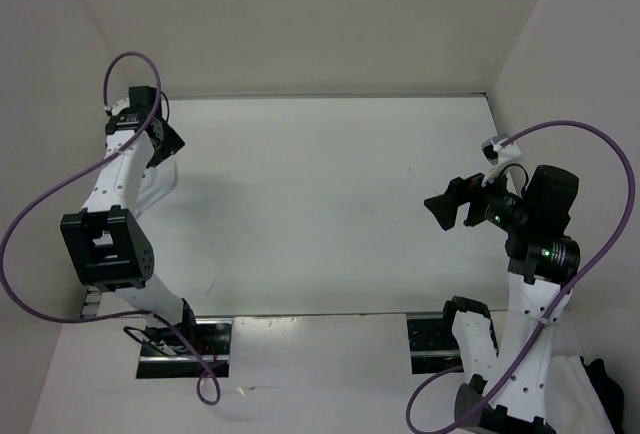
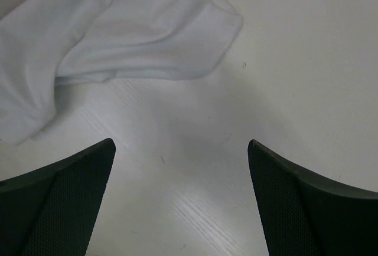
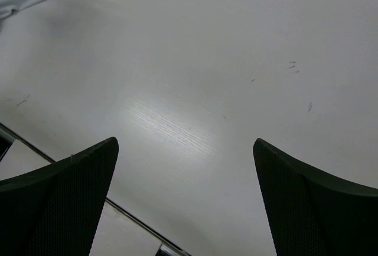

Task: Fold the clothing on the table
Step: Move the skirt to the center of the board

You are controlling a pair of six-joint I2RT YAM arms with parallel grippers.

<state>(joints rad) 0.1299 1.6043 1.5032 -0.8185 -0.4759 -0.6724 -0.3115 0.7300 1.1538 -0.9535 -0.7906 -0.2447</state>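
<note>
Left wrist view: the clothing [image 2: 130,32] is thin, plain white fabric, soft, with shallow folds and a stitched hem around one rounded corner. It lies on the table [image 2: 295,91] in the upper left of the view, ahead of the left gripper [image 2: 180,144] and not touching it. The visible part runs from lower left to upper right, hemmed corner pointing right; the full long axis cannot be told, as the edges leave the frame. Table: matte white, flat, faint grain, with a thin metal strip [image 3: 118,207] along the edge. Fingers [image 2: 65,203]: dark, fine-meshed, tapering, spread wide, holding nothing. Right gripper [image 3: 184,143]: likewise wide and empty, well apart from the clothing, which sits at the table's left side.
</note>
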